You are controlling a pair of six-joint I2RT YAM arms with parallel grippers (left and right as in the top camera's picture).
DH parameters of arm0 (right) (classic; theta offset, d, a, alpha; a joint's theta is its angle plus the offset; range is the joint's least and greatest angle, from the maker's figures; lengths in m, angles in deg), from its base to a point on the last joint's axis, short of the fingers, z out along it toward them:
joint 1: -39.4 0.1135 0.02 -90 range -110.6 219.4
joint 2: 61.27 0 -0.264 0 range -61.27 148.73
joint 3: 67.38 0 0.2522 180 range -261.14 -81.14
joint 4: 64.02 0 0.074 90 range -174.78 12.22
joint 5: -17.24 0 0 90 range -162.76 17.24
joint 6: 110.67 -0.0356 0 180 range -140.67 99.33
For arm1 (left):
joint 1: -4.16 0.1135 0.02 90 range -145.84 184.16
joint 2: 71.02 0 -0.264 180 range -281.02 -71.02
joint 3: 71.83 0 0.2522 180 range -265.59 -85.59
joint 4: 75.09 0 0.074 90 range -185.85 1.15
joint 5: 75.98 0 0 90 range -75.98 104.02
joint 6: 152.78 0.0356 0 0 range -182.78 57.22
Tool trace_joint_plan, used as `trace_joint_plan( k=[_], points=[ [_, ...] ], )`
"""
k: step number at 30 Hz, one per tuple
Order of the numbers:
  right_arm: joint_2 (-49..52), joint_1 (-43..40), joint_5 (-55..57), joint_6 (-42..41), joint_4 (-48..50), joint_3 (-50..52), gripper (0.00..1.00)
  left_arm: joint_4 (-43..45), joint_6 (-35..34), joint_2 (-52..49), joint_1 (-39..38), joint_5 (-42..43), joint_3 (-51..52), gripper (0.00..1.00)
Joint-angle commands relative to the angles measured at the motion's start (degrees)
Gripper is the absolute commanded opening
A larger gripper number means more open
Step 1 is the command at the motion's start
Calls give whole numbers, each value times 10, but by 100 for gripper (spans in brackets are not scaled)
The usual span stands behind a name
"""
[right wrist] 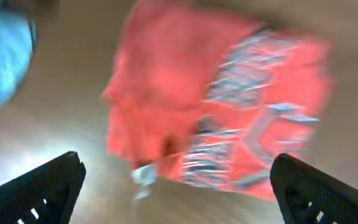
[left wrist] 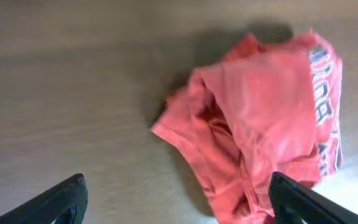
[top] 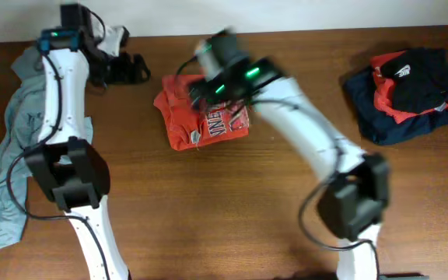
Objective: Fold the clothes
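The orange-red T-shirt (top: 201, 118) lies bunched and partly folded on the wooden table, its white-and-navy lettering facing up. My right gripper (top: 193, 85) hovers over its upper edge, blurred. In the right wrist view the T-shirt (right wrist: 216, 106) lies beyond the gripper (right wrist: 179, 199), which is open with nothing between its fingers (right wrist: 319, 193). My left gripper (top: 127, 68) sits left of the shirt, apart from it. In the left wrist view this gripper (left wrist: 176, 211) is open, with the T-shirt (left wrist: 260, 118) ahead and to the right, close to the right finger (left wrist: 303, 202).
A pale grey-blue shirt (top: 6, 155) lies spread along the table's left edge, under the left arm. A folded stack of navy, red and black garments (top: 407, 93) sits at the back right. Bare wood (top: 208, 210) fills the front middle.
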Motion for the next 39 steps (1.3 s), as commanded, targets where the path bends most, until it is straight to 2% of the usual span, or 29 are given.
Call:
trace_joint_plan(
  k=[1,7,11,14,20,25,32,39],
  points=[
    [-18,-61,-58,-22,-19,-6,99,13,-3,-5,-2,64,46,93],
    [-18,-132,-120,-8,-54,-6,99,30,-3,-5,-2,68,77,93],
    [-15,-121,-121,40,-79,-6,99,47,-6,-3,12,66,61,93],
    [-7,-89,-107,31,-73,-6,99,55,-48,-3,45,66,25,98],
    [42,3,-9,-73,26,-6,99,62,-113,-3,122,66,-30,99],
    [97,75,79,-77,94,-6,99,52,-120,-3,155,65,-32,99],
    [144,148,170,41,155,-6,99,49,-119,-3,150,32,-32,99],
    [189,179,310,55,180,-6,99,48,-106,-3,149,29,-32,99]
  ],
)
